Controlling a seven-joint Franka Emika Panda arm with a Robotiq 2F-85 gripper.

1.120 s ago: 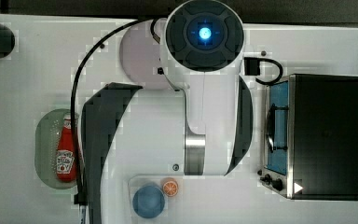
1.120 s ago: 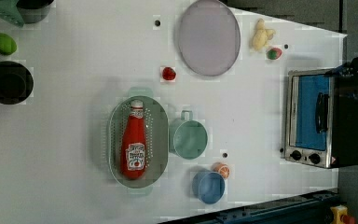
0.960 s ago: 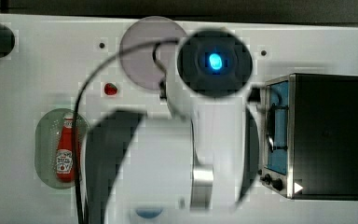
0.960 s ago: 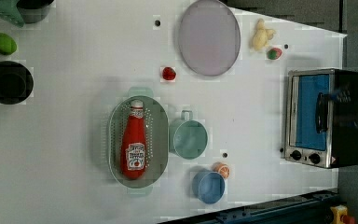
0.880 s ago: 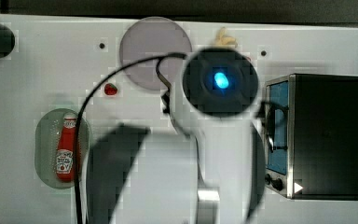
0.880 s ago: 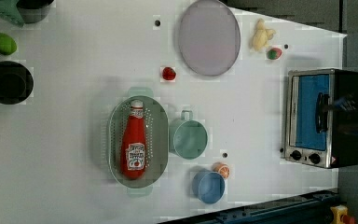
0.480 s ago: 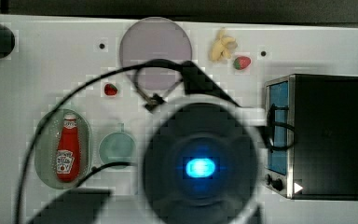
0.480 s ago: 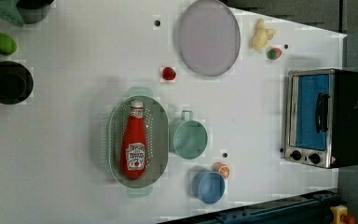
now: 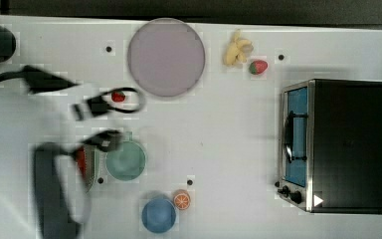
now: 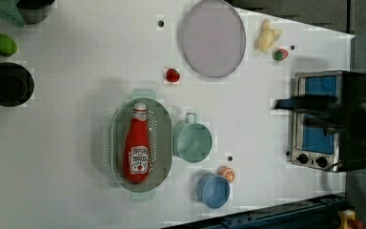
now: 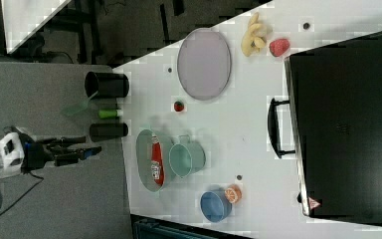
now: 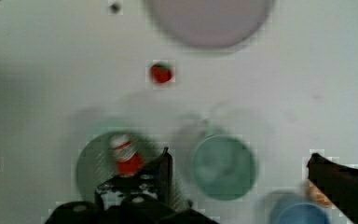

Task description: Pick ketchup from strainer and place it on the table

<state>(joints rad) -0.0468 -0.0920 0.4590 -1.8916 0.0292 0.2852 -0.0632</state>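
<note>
Pincer (image 12: 237,170) spread wide, gripping nothing, above strainer (image 10: 141,143) and cup (image 10: 193,141). Ketchup (image 10: 137,143) flat in strainer, long axis along basket, cap toward strawberry (image 10: 172,75). Left view: whole bottle; top view: arm blur over most. Bare tabletop (image 10: 66,133) on left view's left of strainer.

Lab-style robot test bench posing as a play kitchen: white table (image 10: 76,143) with dark dots is carrying toy fruit, a strainer (image 10: 141,145), cup (image 10: 193,141), plate (image 10: 213,38) and toaster oven (image 10: 321,119); grey floor (image 11: 45,199) and dark stand legs are showing beside it.
</note>
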